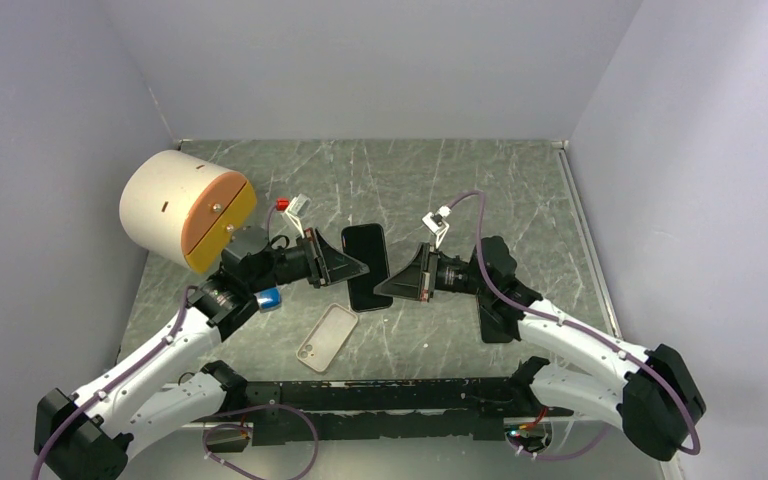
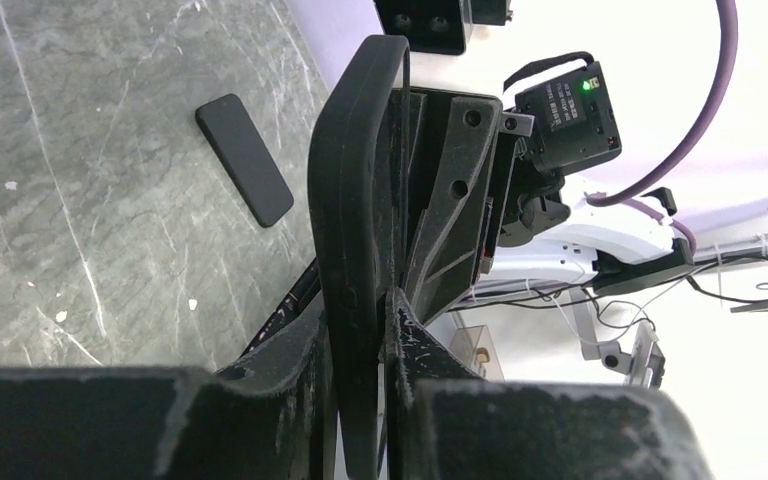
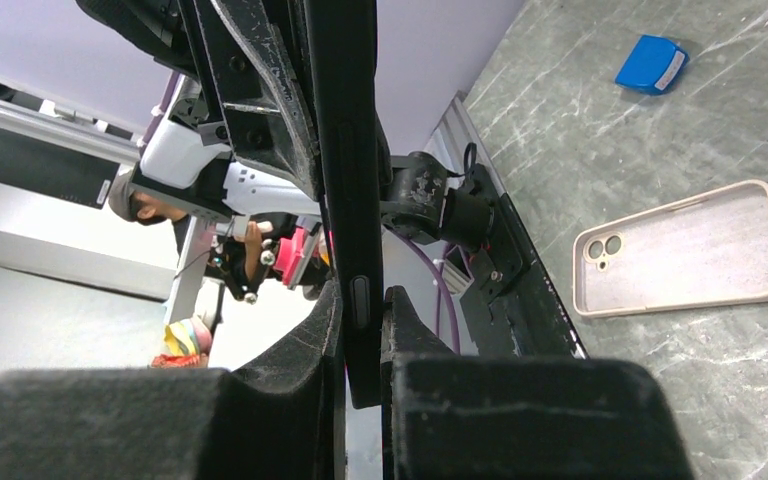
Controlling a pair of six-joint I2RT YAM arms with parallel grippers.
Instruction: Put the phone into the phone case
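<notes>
The left claw [image 1: 348, 268] and the right claw [image 1: 392, 284] were each clamped on a long edge of the slim black rectangular phone [image 1: 365, 250]. The pale beige translucent phone case [image 1: 327, 337] lay flat on the grey marbled table [image 1: 480, 190], nearby, towards the arm bases.

This looks like a robotics lab test cell: a grey marble-patterned tabletop [image 1: 460, 170] boxed in by plain lavender panels [image 1: 360, 60], with thick purple cables [image 2: 725, 50] looping about. Past the enclosure, the right wrist view shows metal framing [image 3: 20, 112] and, blurred, perhaps a seated person [image 3: 145, 205]; the left wrist view shows a black module [image 2: 568, 110] with a green light.
</notes>
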